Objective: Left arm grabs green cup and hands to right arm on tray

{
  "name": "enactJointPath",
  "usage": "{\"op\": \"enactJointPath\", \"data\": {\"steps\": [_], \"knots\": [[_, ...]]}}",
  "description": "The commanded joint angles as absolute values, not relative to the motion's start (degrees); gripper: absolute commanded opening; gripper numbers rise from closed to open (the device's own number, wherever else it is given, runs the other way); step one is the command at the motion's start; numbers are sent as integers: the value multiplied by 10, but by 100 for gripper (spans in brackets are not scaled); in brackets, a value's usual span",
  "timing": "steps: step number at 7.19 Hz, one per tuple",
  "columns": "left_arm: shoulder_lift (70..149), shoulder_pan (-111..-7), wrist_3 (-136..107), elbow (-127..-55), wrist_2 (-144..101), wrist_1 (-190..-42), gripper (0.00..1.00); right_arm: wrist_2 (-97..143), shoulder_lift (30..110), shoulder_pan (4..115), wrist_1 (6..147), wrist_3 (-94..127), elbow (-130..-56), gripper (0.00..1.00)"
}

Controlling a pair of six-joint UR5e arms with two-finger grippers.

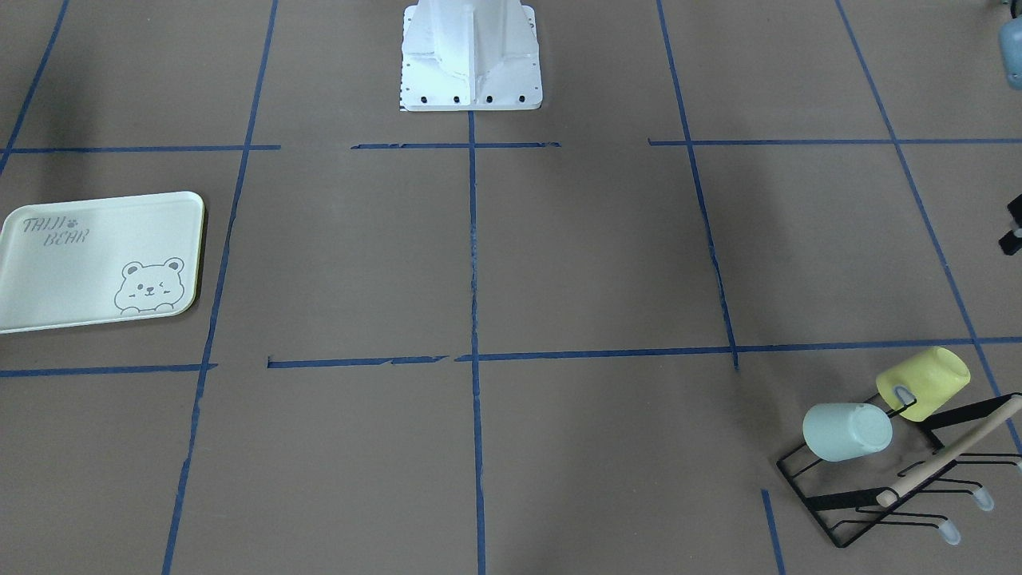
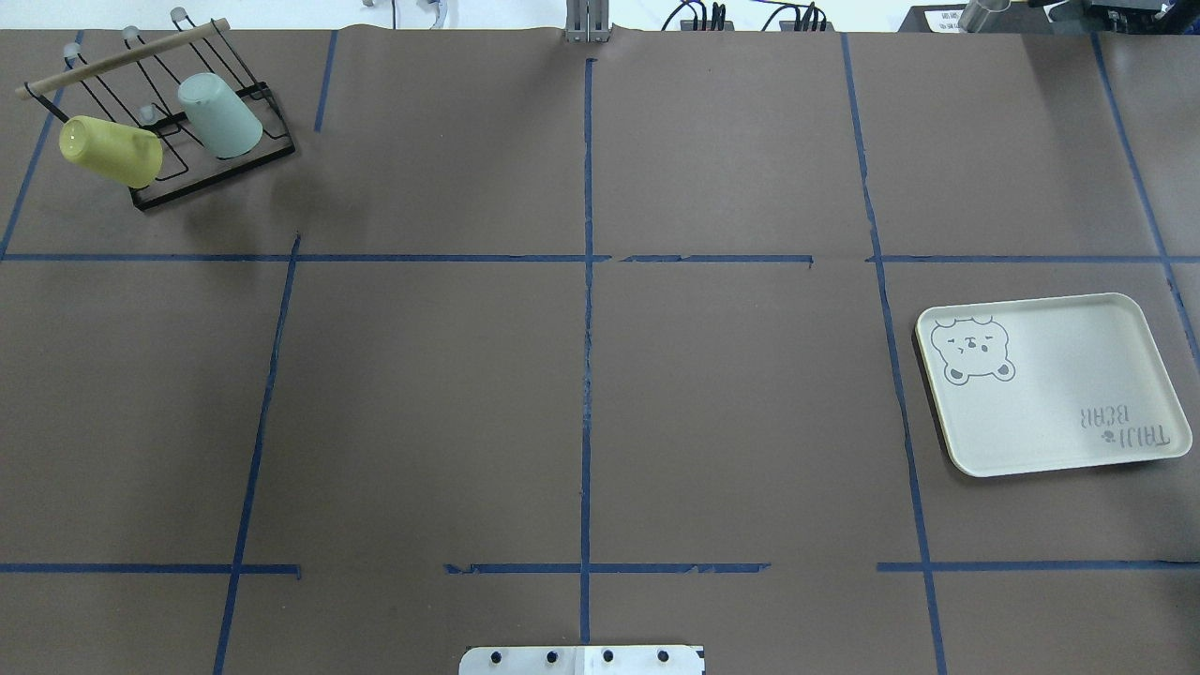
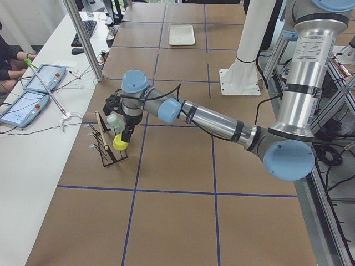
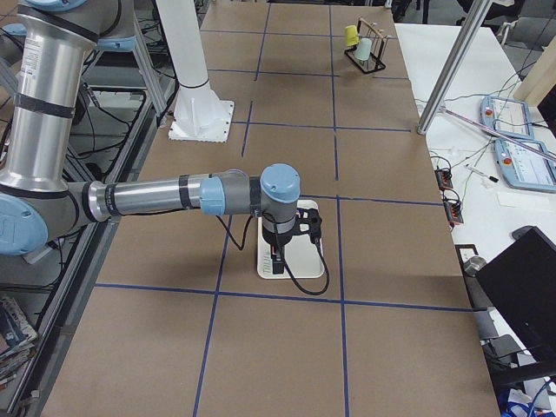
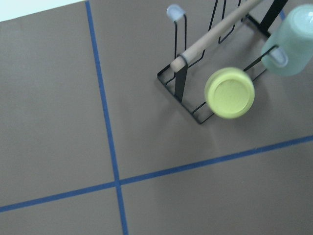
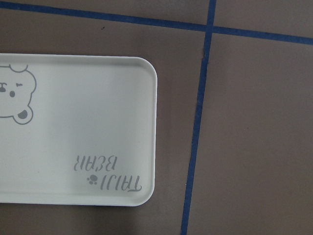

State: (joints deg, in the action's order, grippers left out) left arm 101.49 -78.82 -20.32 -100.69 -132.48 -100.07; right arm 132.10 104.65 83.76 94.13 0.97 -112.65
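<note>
At the left, the small mint-green plastic cup [image 2: 220, 116] hangs tilted on the black wire rack [image 2: 216, 173] beside a pale yellow cup [image 2: 111, 150]. Our left gripper [image 3: 127, 137] hovers close above; it is fully open. Rightward, the cream bear-printed tray [image 2: 1059, 375] waits under our right gripper [image 4: 276, 265], equally open. Grab, handover and placing all remain.
</note>
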Motion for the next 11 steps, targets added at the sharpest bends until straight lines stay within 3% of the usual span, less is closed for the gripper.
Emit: {"op": "enactJointPath", "data": {"steps": [1,4,7,11], "knots": [[1122,-726,-337,-940,-1321,-1022,100,1321,1046,838,941,10,-1127,100],[1200,-661,-394,-865,-1162,-1027,100,1322,1046,838,942,11,-1128,100],[1219,-650,-463,-728,-1159,-1207,100,1322,1046,838,941,11,-1128,100],[1228,-632,-461,-696,-1136,-1213,100,1321,1046,838,942,10,-1126,100]]}}
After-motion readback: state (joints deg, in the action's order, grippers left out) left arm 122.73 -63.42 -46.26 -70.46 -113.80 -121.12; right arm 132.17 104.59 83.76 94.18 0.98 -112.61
